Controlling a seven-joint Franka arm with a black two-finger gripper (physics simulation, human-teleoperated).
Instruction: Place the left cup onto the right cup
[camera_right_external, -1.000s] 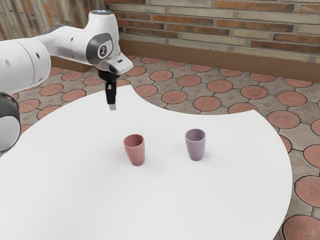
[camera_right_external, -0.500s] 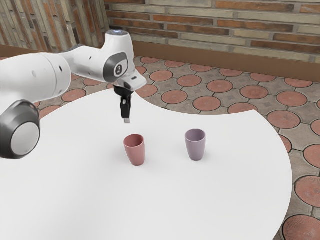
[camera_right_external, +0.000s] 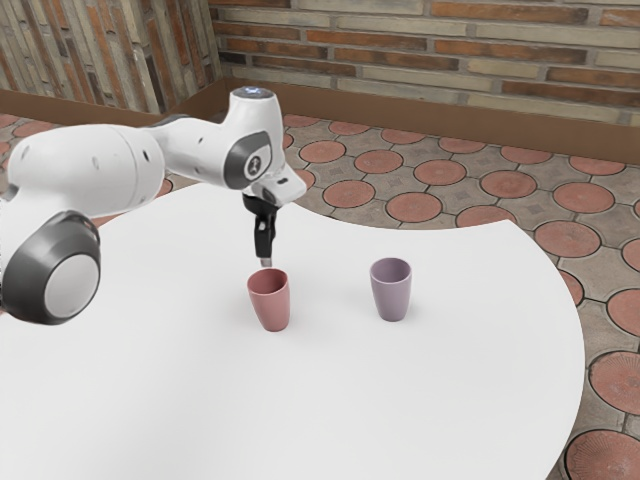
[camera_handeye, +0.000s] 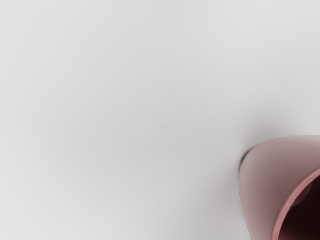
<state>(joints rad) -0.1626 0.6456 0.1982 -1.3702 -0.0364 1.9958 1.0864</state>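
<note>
Our arm (camera_right_external: 120, 170) comes in from the exterior view's left and reaches toward the middle of the frame, where our gripper (camera_right_external: 265, 258) hangs pointing straight down. Its tip is just above the far rim of the pink cup (camera_right_external: 270, 299) and is not touching it. From this side the black hand is seen edge-on, so we cannot tell whether it is set wide or narrow; nothing is held in it. The pink cup, the left one of the pair, stands upright and mouth up on the white table (camera_right_external: 400, 400), a little left of the frame's centre. The purple cup (camera_right_external: 390, 289) stands upright too, well apart from it toward the exterior view's right and at about the same height in the frame. In the wrist view the pink cup (camera_handeye: 280, 185) shows its outer wall and part of its dark mouth, with bare white table (camera_handeye: 125, 100) all around it. Behind the table lie a floor of round red tiles (camera_right_external: 480, 185) and, along the top of the frame, a brick wall (camera_right_external: 450, 40).
</note>
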